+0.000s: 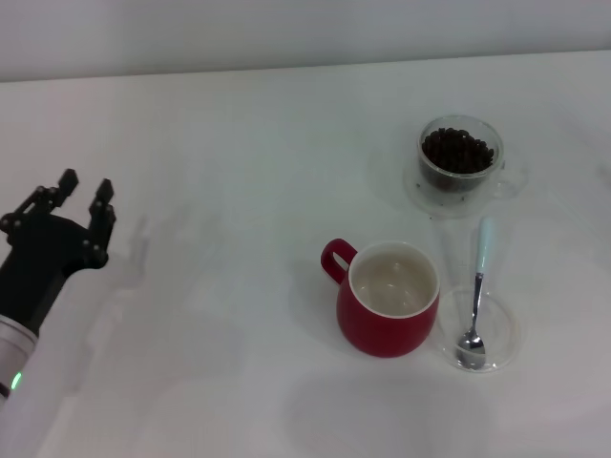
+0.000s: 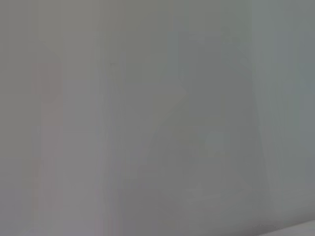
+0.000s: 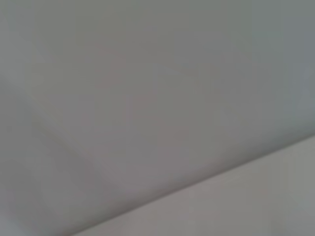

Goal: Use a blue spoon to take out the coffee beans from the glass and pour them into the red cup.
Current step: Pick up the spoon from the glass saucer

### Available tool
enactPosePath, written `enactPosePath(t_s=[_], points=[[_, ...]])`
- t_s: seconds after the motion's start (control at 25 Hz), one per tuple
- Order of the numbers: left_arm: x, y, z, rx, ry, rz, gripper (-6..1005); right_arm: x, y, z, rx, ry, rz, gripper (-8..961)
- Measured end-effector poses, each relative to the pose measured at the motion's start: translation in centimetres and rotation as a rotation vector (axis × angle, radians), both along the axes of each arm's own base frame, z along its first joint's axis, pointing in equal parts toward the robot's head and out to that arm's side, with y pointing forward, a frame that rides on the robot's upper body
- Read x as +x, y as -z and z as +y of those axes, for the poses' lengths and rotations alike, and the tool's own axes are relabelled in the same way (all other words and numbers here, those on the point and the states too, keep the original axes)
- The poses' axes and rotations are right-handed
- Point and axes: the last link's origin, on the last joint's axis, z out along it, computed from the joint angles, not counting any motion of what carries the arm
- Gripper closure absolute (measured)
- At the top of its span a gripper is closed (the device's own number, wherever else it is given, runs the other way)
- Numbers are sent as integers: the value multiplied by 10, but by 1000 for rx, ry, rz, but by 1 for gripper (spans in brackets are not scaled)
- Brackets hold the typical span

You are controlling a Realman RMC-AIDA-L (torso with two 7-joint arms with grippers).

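Your left gripper [image 1: 86,194] sits at the table's left edge with its black fingers spread and nothing between them, while your right gripper is out of sight and both wrist views give you only blank grey. A wide stretch of bare white table [image 1: 220,172] separates that gripper from the objects on the right. There you have one red cup [image 1: 387,298], one blue spoon [image 1: 477,301] lying in a flat clear dish [image 1: 504,329] just beside the cup, and one glass [image 1: 460,160] of coffee beans [image 1: 458,153] farther back.
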Motion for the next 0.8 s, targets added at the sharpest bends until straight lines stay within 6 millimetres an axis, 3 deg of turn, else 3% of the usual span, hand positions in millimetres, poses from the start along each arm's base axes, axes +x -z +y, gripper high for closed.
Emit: enactPosePath(t_s=[0.32,0.8], points=[[-5,-13,10,47,-8,9,611,-30,23,14,-257,-54,82,95],[-17,-37,10,147,-14,26,611,-58,73,19,-443,-108,125,96]])
